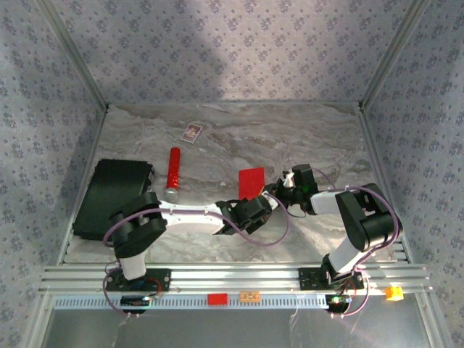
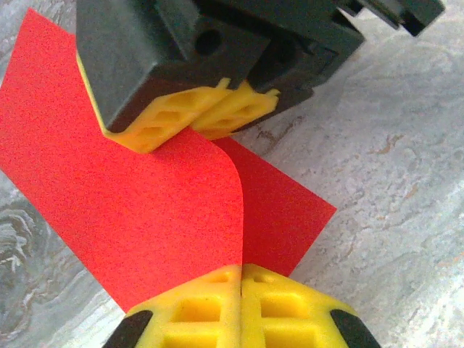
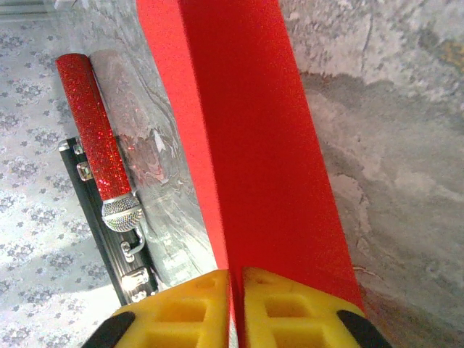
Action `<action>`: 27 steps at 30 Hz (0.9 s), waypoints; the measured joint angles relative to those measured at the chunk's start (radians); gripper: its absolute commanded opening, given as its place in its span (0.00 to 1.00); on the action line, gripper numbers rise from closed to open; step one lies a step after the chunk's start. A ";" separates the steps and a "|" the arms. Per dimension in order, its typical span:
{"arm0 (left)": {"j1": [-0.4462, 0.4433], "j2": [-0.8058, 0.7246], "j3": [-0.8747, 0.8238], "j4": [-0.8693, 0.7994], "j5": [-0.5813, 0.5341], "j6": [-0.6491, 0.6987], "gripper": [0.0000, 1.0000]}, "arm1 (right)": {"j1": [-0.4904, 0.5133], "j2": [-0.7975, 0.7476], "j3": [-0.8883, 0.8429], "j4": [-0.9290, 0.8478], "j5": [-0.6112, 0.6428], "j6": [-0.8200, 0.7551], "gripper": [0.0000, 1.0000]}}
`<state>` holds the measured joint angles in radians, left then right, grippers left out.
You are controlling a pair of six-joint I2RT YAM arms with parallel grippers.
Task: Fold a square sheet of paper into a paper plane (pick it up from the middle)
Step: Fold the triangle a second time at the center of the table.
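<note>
The square sheet of paper [image 1: 251,180] is bright red and bent double, standing off the marble table near the middle. My left gripper [image 2: 241,270] is shut on the paper [image 2: 130,217] where its two halves meet, yellow pads pressed together. Opposite it, my right gripper [image 2: 220,107] straddles the far side of the same sheet. From the right wrist, the paper [image 3: 261,145] runs up from between the right gripper [image 3: 235,279], whose pads flank it with a thin slit. From above, the left gripper [image 1: 265,206] and right gripper [image 1: 278,190] meet at the paper's near end.
A red glittery stick with a silver ball tip [image 1: 173,172] lies left of the paper, beside a black case [image 1: 112,197]. A small printed card [image 1: 192,132] rests near the back. The metal rail [image 1: 232,279] runs along the table's near edge.
</note>
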<state>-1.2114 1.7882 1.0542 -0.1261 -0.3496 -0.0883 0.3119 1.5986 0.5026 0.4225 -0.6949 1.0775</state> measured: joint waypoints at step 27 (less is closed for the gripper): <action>0.346 -0.013 -0.091 0.213 0.798 -0.333 0.00 | -0.027 -0.229 -0.001 -0.325 0.068 -0.162 0.11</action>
<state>-0.8654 1.7752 0.9630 0.0872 0.4480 -0.4210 0.2848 1.3697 0.5014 0.0978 -0.6273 0.9157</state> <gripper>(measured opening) 0.040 0.129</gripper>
